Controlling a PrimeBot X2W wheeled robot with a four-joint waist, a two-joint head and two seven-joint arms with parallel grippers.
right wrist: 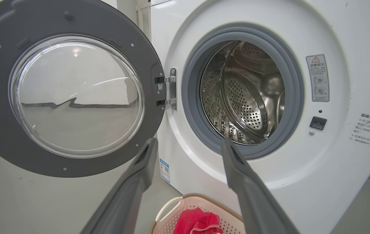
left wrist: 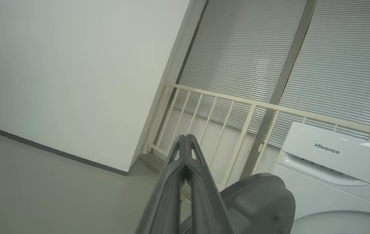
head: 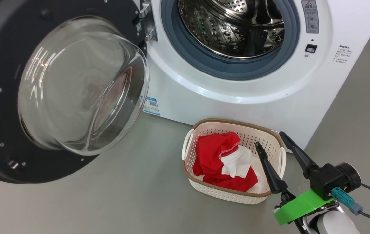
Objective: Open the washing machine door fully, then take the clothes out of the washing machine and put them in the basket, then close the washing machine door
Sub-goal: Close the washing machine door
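Observation:
The washing machine [head: 237,94] stands with its door [head: 58,94] swung wide open to the left, glass bowl facing me. Its steel drum [head: 233,26] looks bare inside. The red and white clothes [head: 224,161] lie in the cream basket [head: 233,191] on the floor before the machine. My right gripper [head: 271,139] is open and empty, hanging over the basket's right end. In the right wrist view its fingers [right wrist: 145,159] spread toward the drum [right wrist: 246,94], with the clothes [right wrist: 198,222] below. In the left wrist view my left gripper [left wrist: 185,143] is shut and empty, pointing past the door's edge [left wrist: 256,201].
Grey floor [head: 106,201] spreads left of the basket under the open door. A cream railing [left wrist: 224,113], window blinds and a white wall stand behind the machine [left wrist: 331,162] in the left wrist view.

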